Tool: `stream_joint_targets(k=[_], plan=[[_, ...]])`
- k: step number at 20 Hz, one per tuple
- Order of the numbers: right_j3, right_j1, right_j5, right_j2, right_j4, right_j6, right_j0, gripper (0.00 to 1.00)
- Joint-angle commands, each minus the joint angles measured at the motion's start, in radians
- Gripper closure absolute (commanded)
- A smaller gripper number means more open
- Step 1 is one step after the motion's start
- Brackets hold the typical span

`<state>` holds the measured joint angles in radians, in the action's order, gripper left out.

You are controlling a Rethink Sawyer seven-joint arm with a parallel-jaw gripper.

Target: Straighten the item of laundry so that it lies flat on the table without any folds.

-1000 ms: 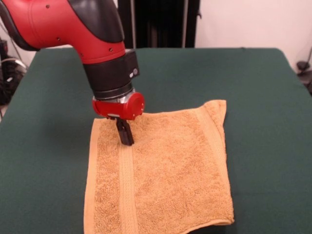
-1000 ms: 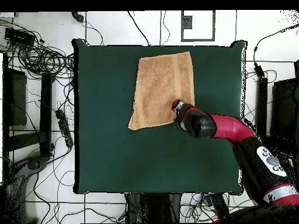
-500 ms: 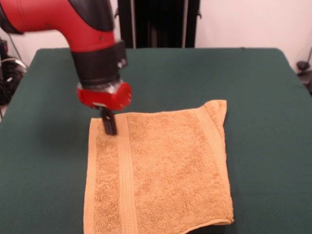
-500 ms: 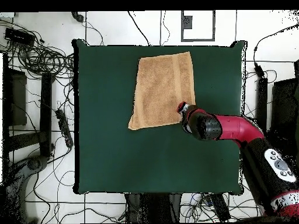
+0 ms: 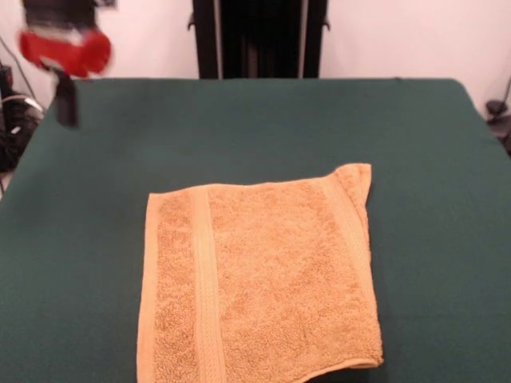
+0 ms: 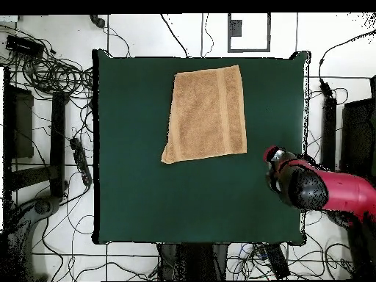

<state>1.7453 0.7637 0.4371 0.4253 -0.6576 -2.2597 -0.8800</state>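
Observation:
The item of laundry (image 5: pixel 257 279), an orange-tan towel, lies spread on the dark green table (image 5: pixel 431 144), with a woven band near each short edge. Its far right corner (image 5: pixel 355 172) is drawn into a raised, creased point, and the near right hem curls slightly. In the overhead view the towel (image 6: pixel 207 110) sits in the upper middle of the table (image 6: pixel 147 198), its lower left corner pulled to a point. My gripper (image 5: pixel 66 102) hangs blurred above the table's far left edge, well away from the towel and holding nothing. The overhead view shows the gripper (image 6: pixel 273 155) near the right edge.
A black stand (image 5: pixel 257 38) rises behind the table. Cables (image 6: pixel 51 70) and a power strip (image 6: pixel 79 158) lie on the floor around the table. Dark equipment (image 6: pixel 351 139) stands beside the right edge.
The gripper has lifted off the towel's far left corner and swung away to the table's edge. The towel stays where it lay, and that corner now rests flat.

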Motion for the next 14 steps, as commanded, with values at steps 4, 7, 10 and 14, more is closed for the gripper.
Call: stream_joint_targets(k=[4,7,10,14], plan=[[0.264,0.342,0.191,0.024,0.115,0.13,0.051,1.0],[0.302,0.349,0.138,0.044,0.168,0.02,0.096,1.0],[0.299,0.339,0.115,0.02,0.206,-0.074,0.158,1.0],[0.301,0.295,0.075,-0.035,0.234,-0.162,0.231,1.0]])
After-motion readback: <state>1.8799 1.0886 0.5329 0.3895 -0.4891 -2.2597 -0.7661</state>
